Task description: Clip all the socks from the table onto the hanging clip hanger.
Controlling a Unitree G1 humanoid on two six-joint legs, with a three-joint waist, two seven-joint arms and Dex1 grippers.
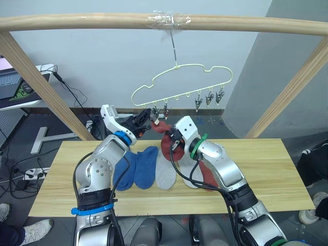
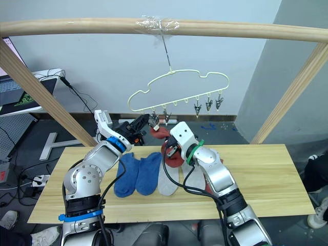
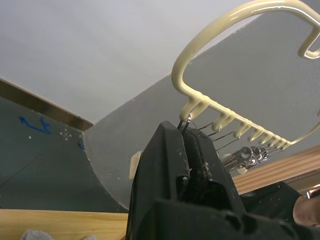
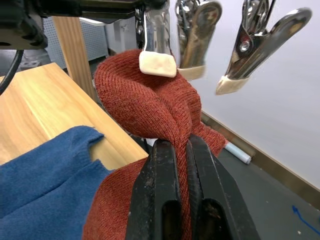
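The pale yellow-green clip hanger [image 1: 180,82] hangs by its hook above the table [image 1: 266,174]. My left gripper [image 1: 147,120] is raised at the hanger's left group of clips, shut on the end clip [image 4: 156,30]. Just right of it, my right gripper [image 1: 172,139] is shut on a rust red sock [image 4: 145,95], holding its top edge up against that clip's pad [image 4: 157,64]. On the table lie two blue socks [image 1: 137,168], two light grey socks [image 1: 165,175] and another rust red sock [image 1: 208,175] partly under my right arm.
The hanger hangs from a thick wooden pole frame [image 1: 102,21] whose slanted legs flank the table. Three free clips [image 1: 209,98] hang on the hanger's right side. A laptop [image 1: 7,77] and cables lie beyond the table's far left.
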